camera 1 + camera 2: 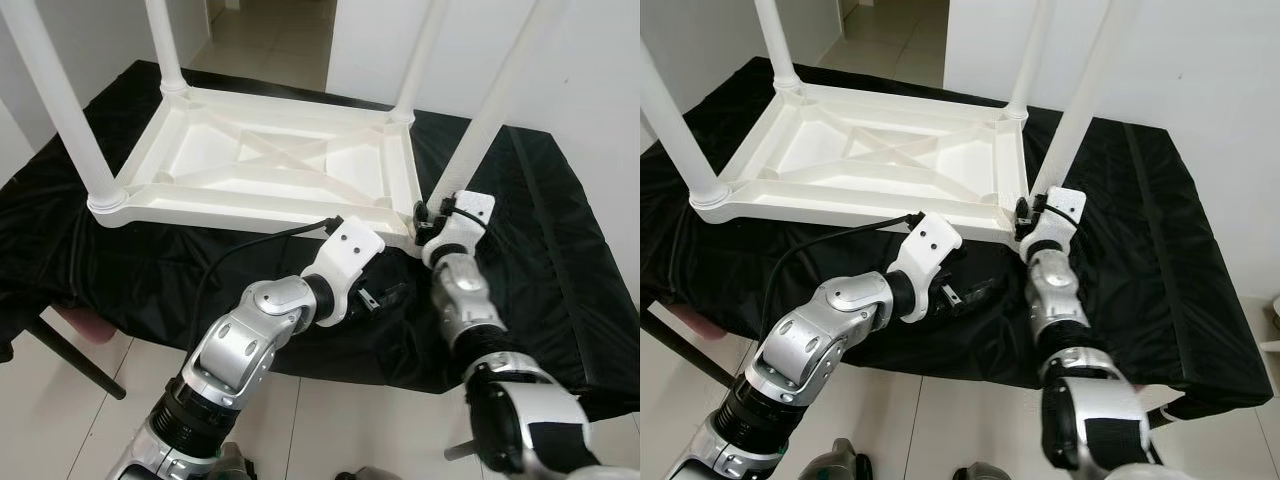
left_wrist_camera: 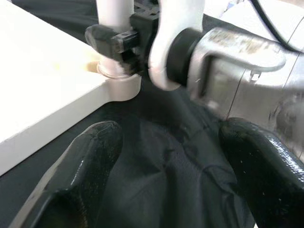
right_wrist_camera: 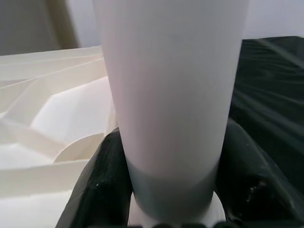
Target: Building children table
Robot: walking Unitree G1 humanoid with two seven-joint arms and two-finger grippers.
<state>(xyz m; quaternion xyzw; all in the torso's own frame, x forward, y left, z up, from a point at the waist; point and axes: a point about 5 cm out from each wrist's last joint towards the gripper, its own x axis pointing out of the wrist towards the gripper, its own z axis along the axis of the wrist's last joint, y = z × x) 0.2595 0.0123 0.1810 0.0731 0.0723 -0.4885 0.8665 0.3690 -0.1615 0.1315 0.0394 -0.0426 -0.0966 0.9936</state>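
Children table (image 1: 270, 165) upside down on black-draped counter (image 1: 560, 250), top flat on cloth, legs pointing up. Near-right leg (image 1: 500, 100) stands in its corner socket, long axis upright with slight lean. My right gripper (image 1: 432, 215) clamps that leg just above socket, fingers (image 3: 107, 175) pressed against both sides. My left gripper (image 1: 385, 297) sits just beside, lower, near table's front edge, fingers (image 2: 90, 161) spread wide, holding nothing. Right arm nearer leg. Count: one tabletop, four legs, all seated.
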